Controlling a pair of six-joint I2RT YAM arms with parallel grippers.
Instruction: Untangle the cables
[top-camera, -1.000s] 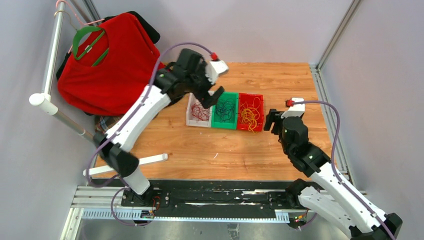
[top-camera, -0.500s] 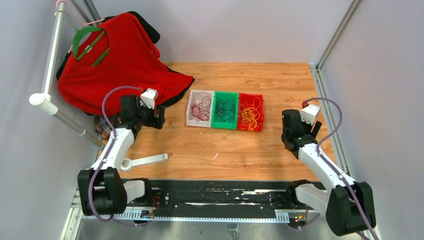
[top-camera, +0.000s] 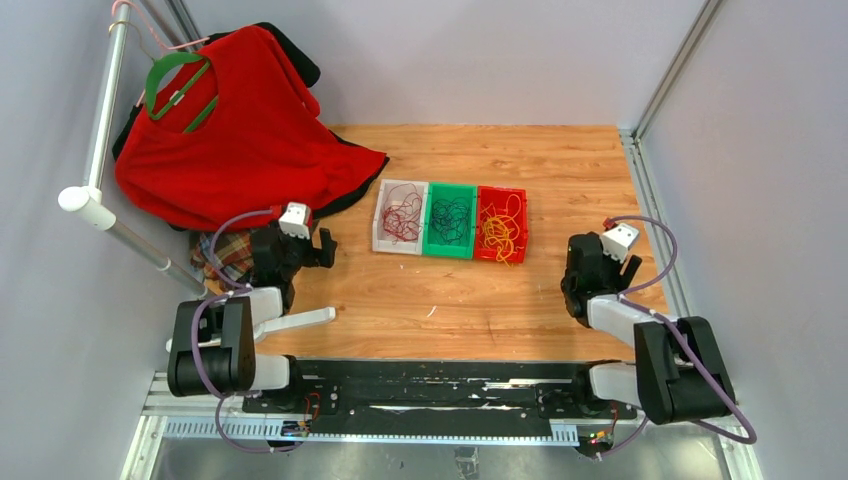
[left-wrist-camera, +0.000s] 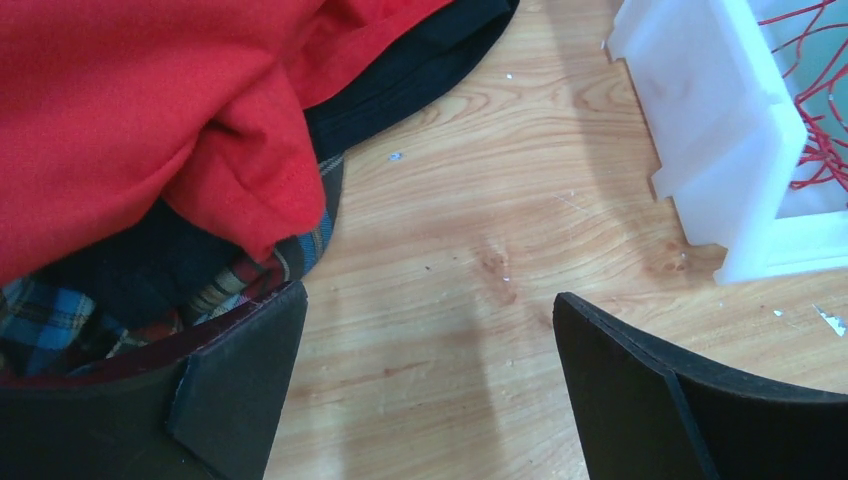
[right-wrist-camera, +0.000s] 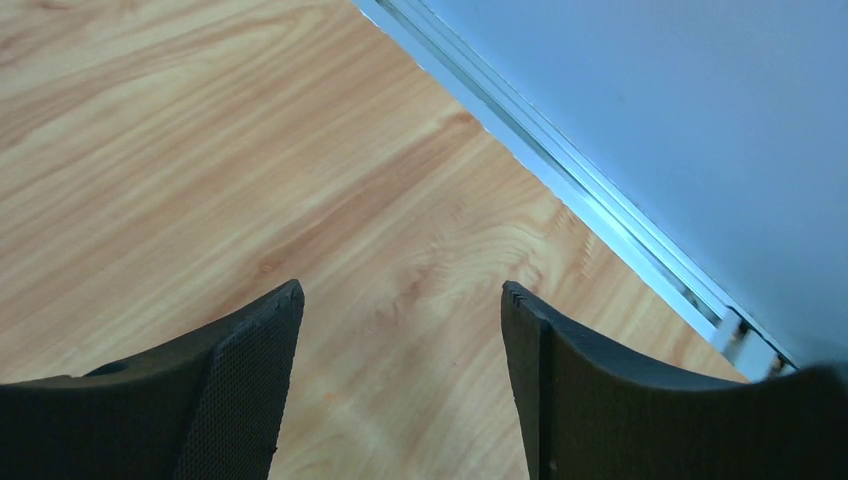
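The cables lie sorted in three small bins mid-table: dark red cables (top-camera: 400, 217) in a white bin (top-camera: 381, 236), dark cables (top-camera: 450, 220) in a green bin (top-camera: 432, 245), yellow-orange cables (top-camera: 500, 232) in a red bin (top-camera: 521, 210). My left gripper (top-camera: 322, 248) is folded back at the near left, away from the bins, open and empty over bare wood (left-wrist-camera: 430, 310). The left wrist view catches the white bin's corner (left-wrist-camera: 720, 130) and some red cable (left-wrist-camera: 815, 110). My right gripper (top-camera: 583, 252) is near the right edge, open over bare wood (right-wrist-camera: 400, 300).
A red shirt (top-camera: 240, 120) on a green hanger drapes from a rack (top-camera: 100, 150) at the back left, over dark and plaid cloth (top-camera: 225, 255); they fill the left wrist view's left side (left-wrist-camera: 130, 100). A white bar (top-camera: 295, 320) lies near the left arm. A metal rail (right-wrist-camera: 600, 210) edges the right side.
Both arms have drawn back from the bins and folded down toward their bases. The left gripper left the white bin for the near left; both grippers stayed open.
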